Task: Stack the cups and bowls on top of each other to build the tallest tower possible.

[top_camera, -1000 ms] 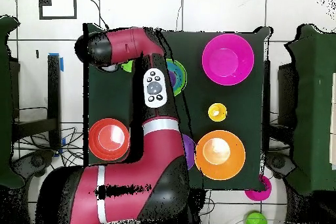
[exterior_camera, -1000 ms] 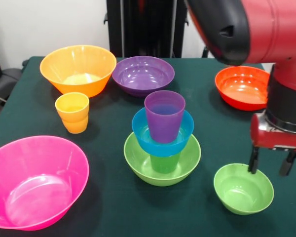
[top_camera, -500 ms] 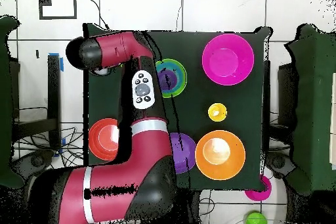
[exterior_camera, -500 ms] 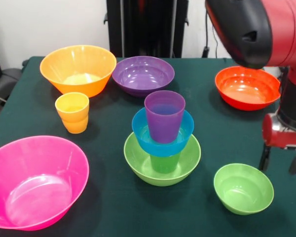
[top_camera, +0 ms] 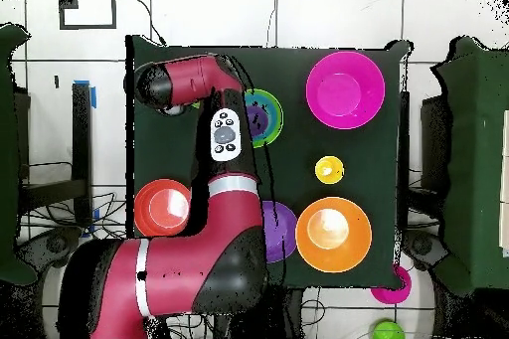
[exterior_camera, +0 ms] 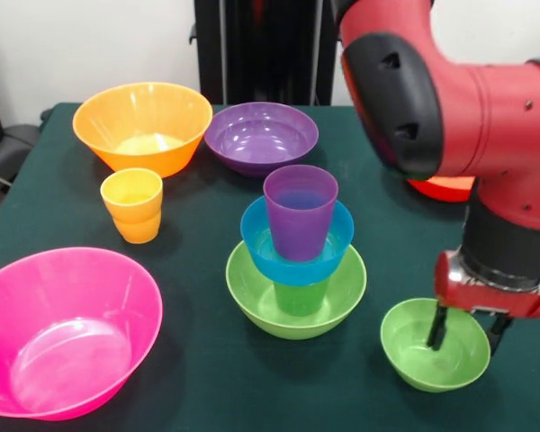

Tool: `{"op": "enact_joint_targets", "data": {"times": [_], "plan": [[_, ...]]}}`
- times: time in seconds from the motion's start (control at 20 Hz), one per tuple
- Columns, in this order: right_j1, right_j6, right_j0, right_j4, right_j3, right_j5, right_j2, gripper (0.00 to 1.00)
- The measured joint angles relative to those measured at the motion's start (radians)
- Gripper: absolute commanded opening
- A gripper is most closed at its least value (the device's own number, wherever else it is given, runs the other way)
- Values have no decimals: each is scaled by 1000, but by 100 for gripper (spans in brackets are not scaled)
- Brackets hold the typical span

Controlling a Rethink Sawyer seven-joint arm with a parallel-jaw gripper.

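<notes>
While the arm hangs over the right side, everything else just sits on the dark green tabletop [exterior_camera: 198, 378]. Going left to right in the front view: the pink bowl [exterior_camera: 65, 331] is at about 8 o'clock, sitting flat on the table. Up at 10 o'clock is the orange bowl [exterior_camera: 142, 126], and the yellow cup [exterior_camera: 132, 204] stands upright just below it, near but not touching. The purple bowl [exterior_camera: 261, 136] is at 12 o'clock, right beside the orange one.

Dead center is the tower [exterior_camera: 296, 261]: the lime bowl [exterior_camera: 252, 292] at the bottom, a green cup [exterior_camera: 301, 298] standing inside it, the blue bowl [exterior_camera: 256, 236] resting on that cup, and the purple cup [exterior_camera: 300, 210] upright in the blue bowl.

At roughly 4 o'clock sits the small green bowl [exterior_camera: 416, 355], on the tabletop apart from the tower. The gripper [exterior_camera: 466, 329] is down at it with its fingers spread, one finger [exterior_camera: 437, 328] dipping inside the bowl and the other at or just past the right rim. Can't tell if either actually touches the rim, so I'd call it released, not gripping anything.

The red bowl [exterior_camera: 443, 188] at 2 o'clock is mostly hidden behind the arm [exterior_camera: 486, 108]; the overhead view shows it better [top_camera: 163, 208].
</notes>
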Motion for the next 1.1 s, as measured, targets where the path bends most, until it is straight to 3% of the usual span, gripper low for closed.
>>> {"op": "enact_joint_targets", "data": {"times": [0.55,0.6,1.1], "plan": [[32,14,51,17,-16,-12,-71,100],[31,15,58,20,-17,-12,-76,0],[-10,18,81,58,-22,-12,-118,0]]}}
